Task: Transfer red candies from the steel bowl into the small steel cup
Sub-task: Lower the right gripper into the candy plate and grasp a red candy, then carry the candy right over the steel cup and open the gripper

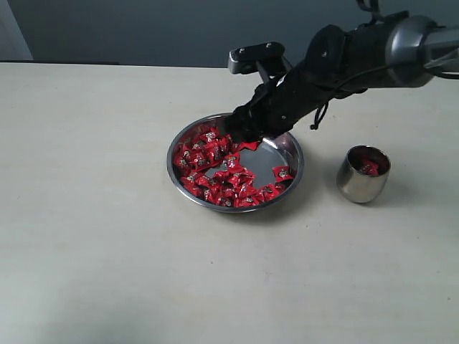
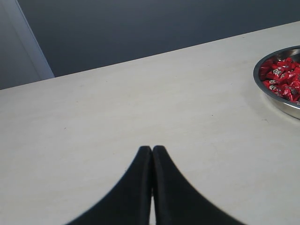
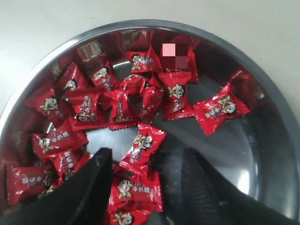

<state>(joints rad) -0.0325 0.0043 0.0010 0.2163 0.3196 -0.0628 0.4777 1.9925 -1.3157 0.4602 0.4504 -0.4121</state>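
Observation:
The steel bowl (image 1: 295, 168) sits mid-table with many red candies (image 1: 215, 168) heaped in its left and front part. My right gripper (image 1: 240, 132) reaches down into the bowl's far side. In the right wrist view it (image 3: 145, 157) is open, its fingers (image 3: 96, 180) straddling a few red candies (image 3: 143, 145) lying on the bowl's (image 3: 154, 23) bottom. The small steel cup (image 1: 363, 179) stands upright to the right of the bowl, with red candy (image 1: 369, 167) inside. My left gripper (image 2: 152, 149) is shut and empty above bare table, and the exterior view does not show it.
The left wrist view catches the bowl's rim (image 2: 281, 105) and candies (image 2: 283, 77) at its edge. A pale tabletop (image 1: 107, 236) stretches around the bowl and cup. A dark wall (image 1: 143, 29) runs behind the table's far edge.

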